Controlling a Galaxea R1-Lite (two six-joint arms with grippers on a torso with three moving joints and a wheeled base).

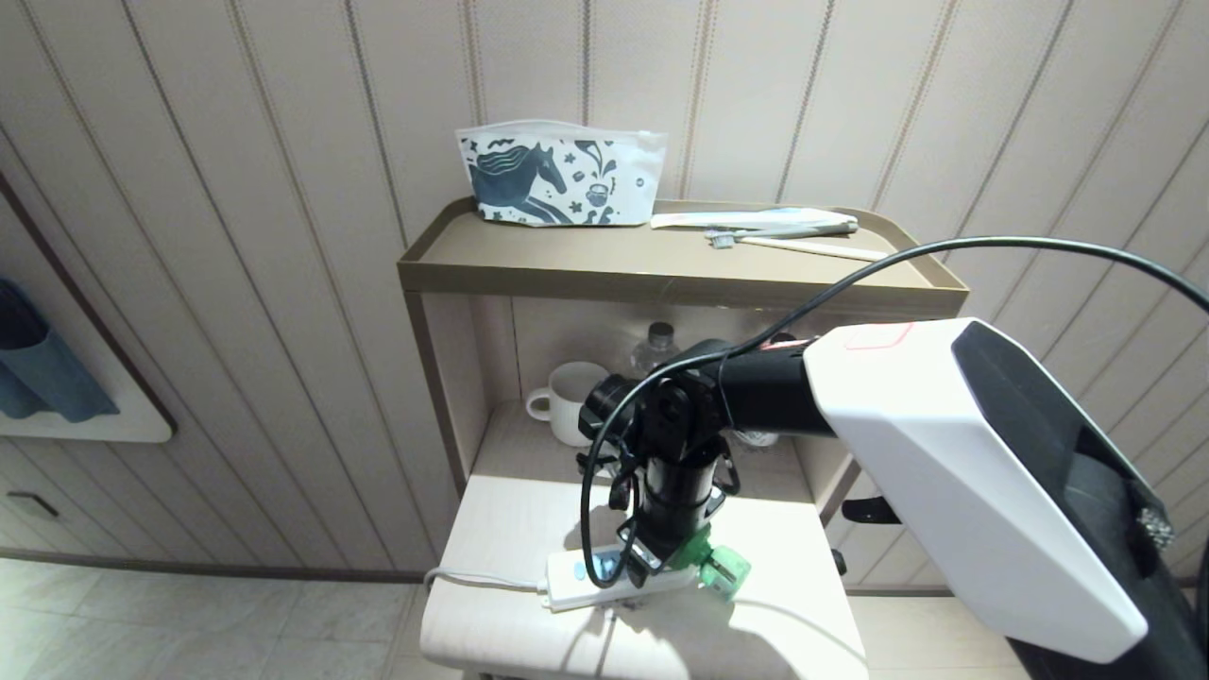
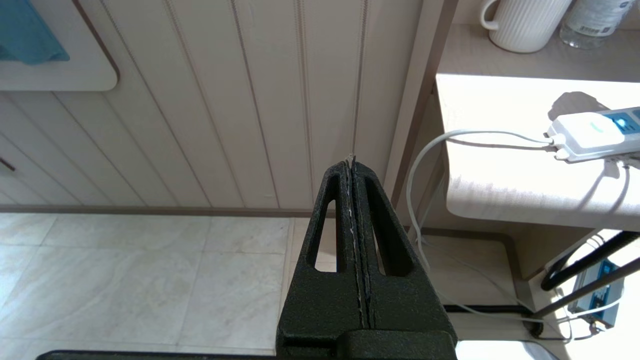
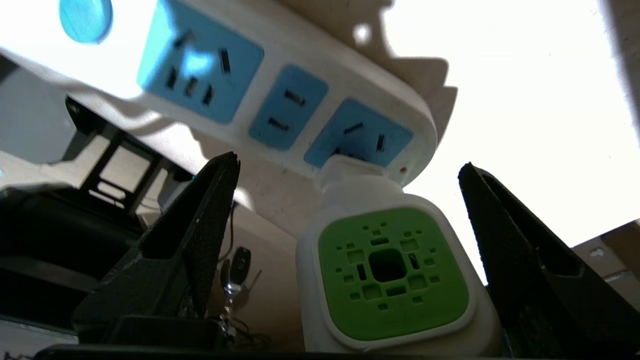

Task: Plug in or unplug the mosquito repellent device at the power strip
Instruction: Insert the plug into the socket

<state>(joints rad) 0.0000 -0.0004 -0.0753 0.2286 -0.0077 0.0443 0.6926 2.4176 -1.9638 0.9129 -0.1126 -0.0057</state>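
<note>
Light, rigid and smooth, the device [image 3: 385, 280] sits between the right end effector's [image 3: 350, 250] spread fingers; grip its white head's flat sides.

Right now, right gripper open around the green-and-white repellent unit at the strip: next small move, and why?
Probably back the right gripper straight away from the white-and-green mosquito repellent device. Its fingers stand wide on either side, apart from the body, and the device's neck meets the end light-blue socket of the long white power strip. It looks plugged in, though prong seating is hidden.
</note>
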